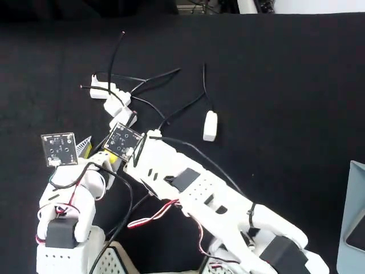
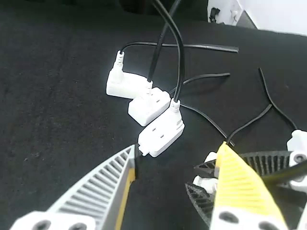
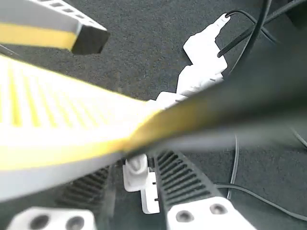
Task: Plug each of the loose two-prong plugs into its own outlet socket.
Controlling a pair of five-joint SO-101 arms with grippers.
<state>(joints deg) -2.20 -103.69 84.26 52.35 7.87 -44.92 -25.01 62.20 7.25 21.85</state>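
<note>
right jaws around one white plug (image 3: 135,171)

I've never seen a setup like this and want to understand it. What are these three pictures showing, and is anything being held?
Two small robot arms sit side by side at a black-covered table. The high view looks down from a fixed camera. The other two pictures come from a camera on each arm's wrist. On the cloth lies a cluster of white outlet sockets, with one more socket apart from them. The left gripper is open and empty, close to the sockets. The right gripper appears closed on a small white plug.
</note>
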